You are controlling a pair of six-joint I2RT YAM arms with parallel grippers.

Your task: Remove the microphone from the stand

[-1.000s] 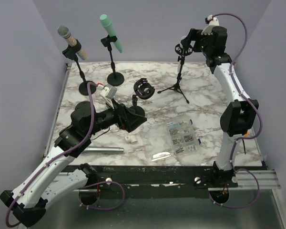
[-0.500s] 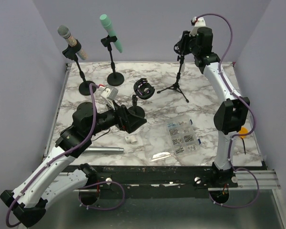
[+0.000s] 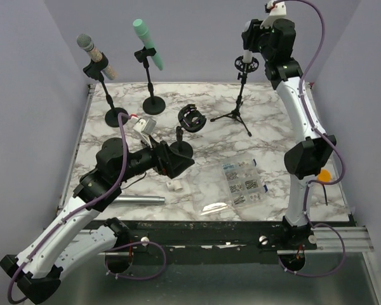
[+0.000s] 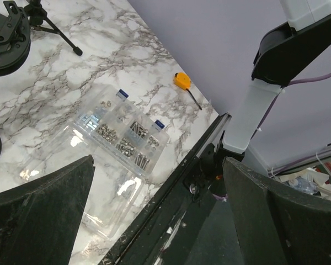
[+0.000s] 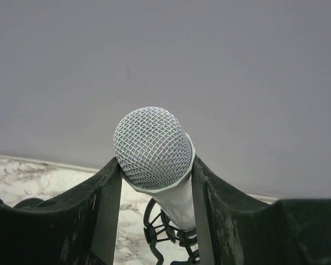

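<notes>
A white microphone (image 5: pixel 153 146) with a silver mesh head sits between the pads of my right gripper (image 5: pixel 156 179), which is shut on its body just under the head. Its lower end points down at the black shock mount (image 5: pixel 165 232); I cannot tell whether it still touches the ring. From above, my right gripper (image 3: pixel 254 35) hangs high over the tripod stand (image 3: pixel 242 89) at the back right and partly hides the microphone. My left gripper (image 3: pixel 178 159) hovers over the middle of the table, open and empty (image 4: pixel 160 221).
Two more microphones stand on round-base stands at the back left, one grey-headed (image 3: pixel 92 54), one teal (image 3: pixel 147 41). A black shock mount (image 3: pixel 190 117) sits on another round-base stand; a clear screw box (image 3: pixel 243 181), a metal rod (image 3: pixel 140 199) and a small white block (image 3: pixel 173 185) lie on the marble.
My right gripper closed on the microphone at the tripod's mount, then rose above it with the microphone. The left arm has hardly moved.
</notes>
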